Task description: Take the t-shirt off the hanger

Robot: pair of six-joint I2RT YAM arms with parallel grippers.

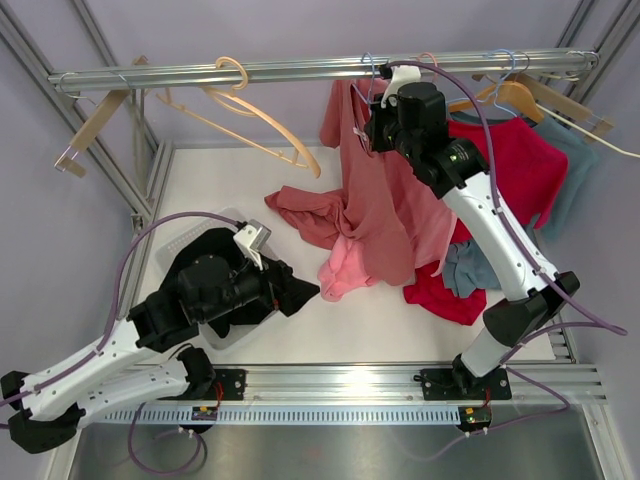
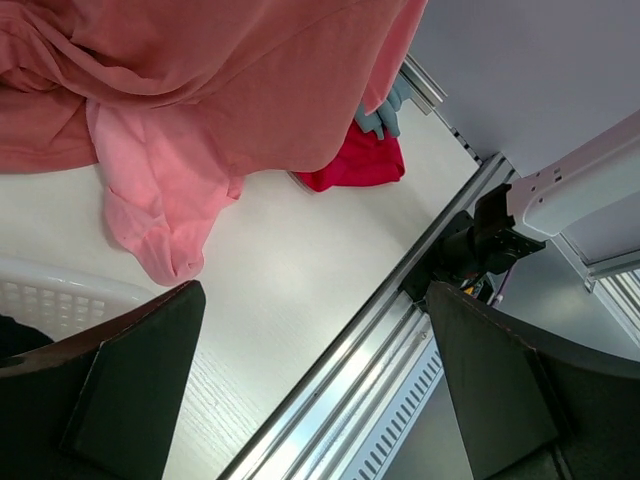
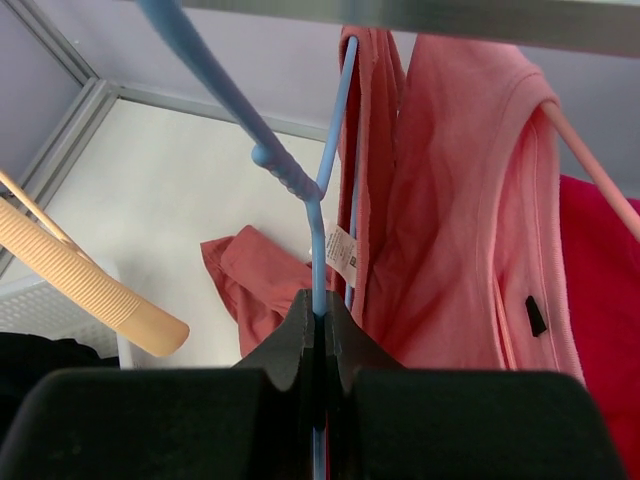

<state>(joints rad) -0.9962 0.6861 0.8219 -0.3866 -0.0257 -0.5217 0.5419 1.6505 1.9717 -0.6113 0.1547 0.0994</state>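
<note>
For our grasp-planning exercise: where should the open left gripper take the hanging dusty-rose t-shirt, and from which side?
Probably the drooping lower hem of the t-shirt, coming low from the left arm's side. That fabric hangs in loose folds facing the left gripper, while the right gripper pins the blue hanger above.

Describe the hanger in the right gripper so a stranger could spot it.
Find the metal rail over the table's far edge. Near its middle, beside the hanging pink shirts, the right gripper is shut on a thin hanger. It is the blue one; the tan hangers to its left are thicker.
</note>
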